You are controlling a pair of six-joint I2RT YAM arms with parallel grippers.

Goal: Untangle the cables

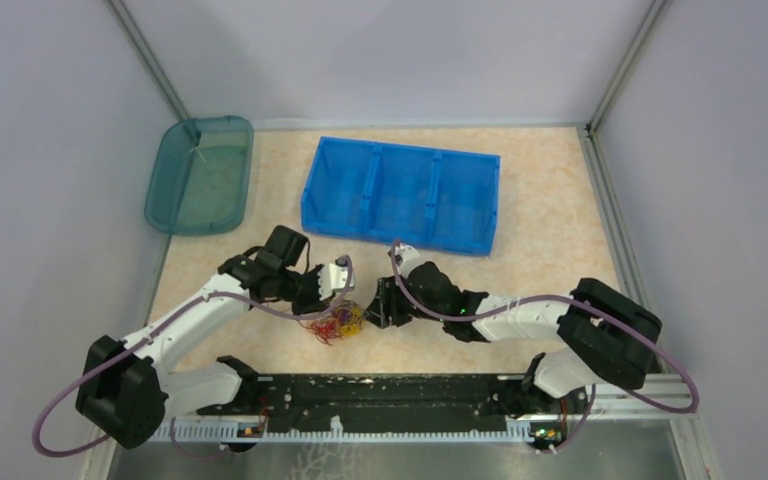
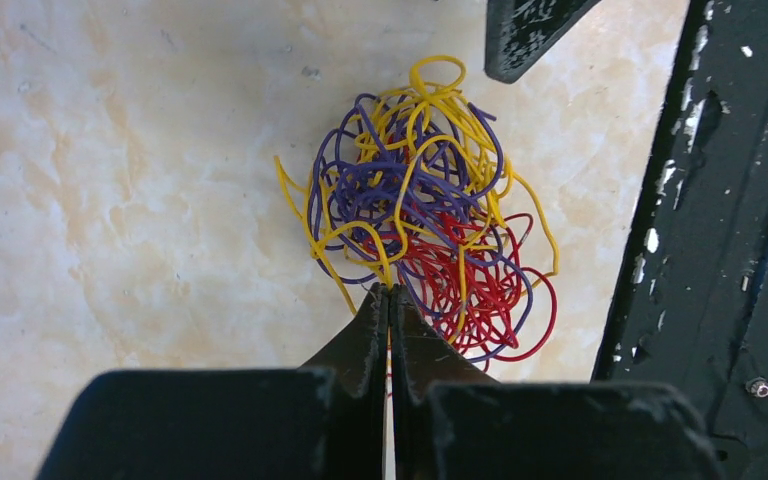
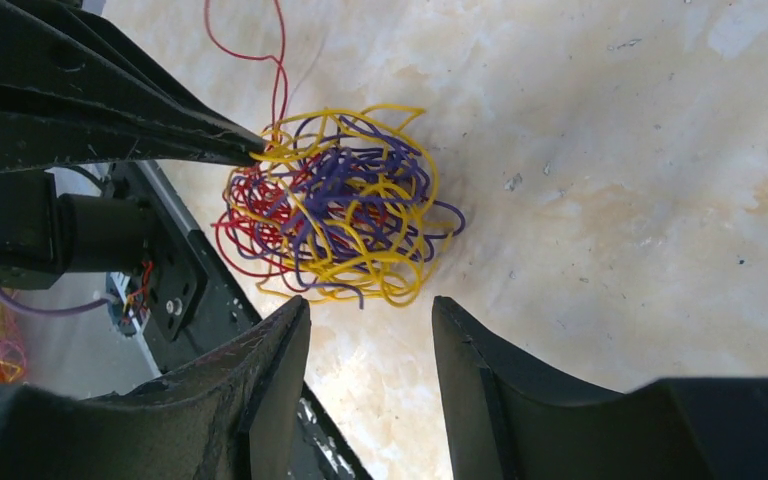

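Observation:
The cables (image 1: 341, 322) are one tangled ball of thin yellow, purple and red wires on the table between the two grippers. In the left wrist view the cables (image 2: 420, 200) lie just ahead of my left gripper (image 2: 390, 292), whose jaws are shut on a yellow wire at the ball's near edge. My left gripper (image 1: 336, 303) sits at the ball's left side in the top view. My right gripper (image 3: 370, 305) is open and empty, a short way from the cables (image 3: 335, 205). In the top view it (image 1: 378, 305) is right of the ball.
A blue bin with three compartments (image 1: 400, 195) stands at the back centre. A teal tub (image 1: 200, 175) stands at the back left. A black rail (image 1: 380, 395) runs along the near edge, close to the ball (image 2: 720, 200).

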